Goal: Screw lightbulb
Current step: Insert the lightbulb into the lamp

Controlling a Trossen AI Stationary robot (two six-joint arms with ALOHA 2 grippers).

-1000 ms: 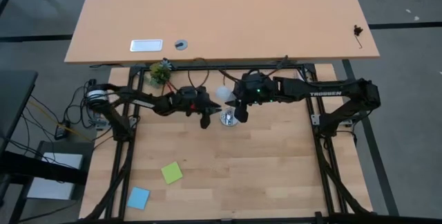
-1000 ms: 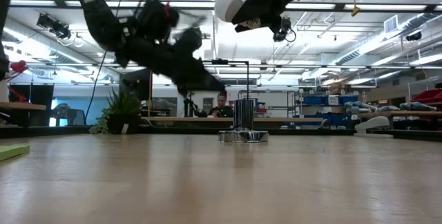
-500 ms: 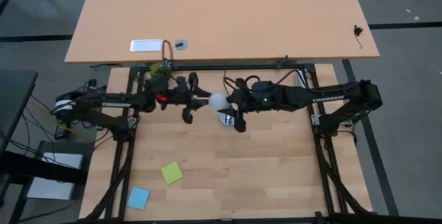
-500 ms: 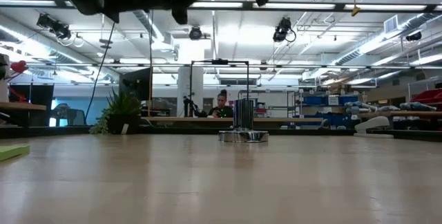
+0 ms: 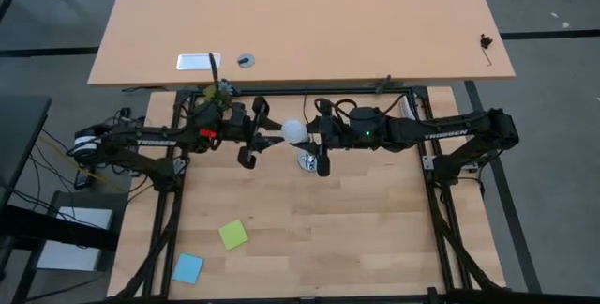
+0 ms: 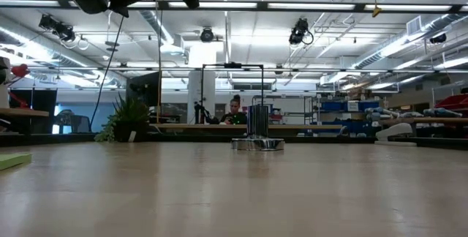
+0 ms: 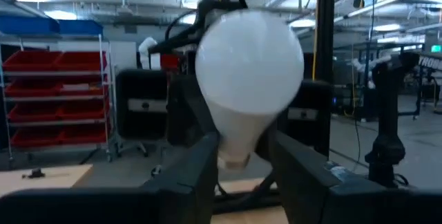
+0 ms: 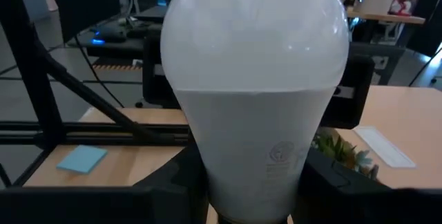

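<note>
Right gripper (image 5: 312,135) clamps the neck of the white frosted pear-shaped lightbulb (image 5: 295,131); in the high view the bulb is held upright in the air, globe end up, near the back edge of the light wooden table (image 5: 319,220). Left gripper (image 5: 255,131) sits just beside the globe with its fingers spread apart and not closed on the bulb. Half a second ago the left fingers stood closer together next to the globe; one second ago the left gripper was lower over the table and the bulb was tilted upward. A round silver socket disc (image 5: 307,161) lies on the table just beside the bulb, partly hidden by the right gripper. A green sticky note (image 5: 233,235) and a blue sticky note (image 5: 187,268) lie well apart from it, toward the front left.

Low view: the socket disc (image 6: 257,143) stands alone on the table surface; only dark arm parts show along the upper edge, as half a second ago.

Left wrist view: the bulb (image 7: 248,79) faces the camera globe up, between the two dark fingers (image 7: 190,182), with visible gaps on both sides.

Right wrist view: the bulb (image 8: 255,86) fills the frame, its narrow neck seated between the two fingers (image 8: 324,175).
</note>
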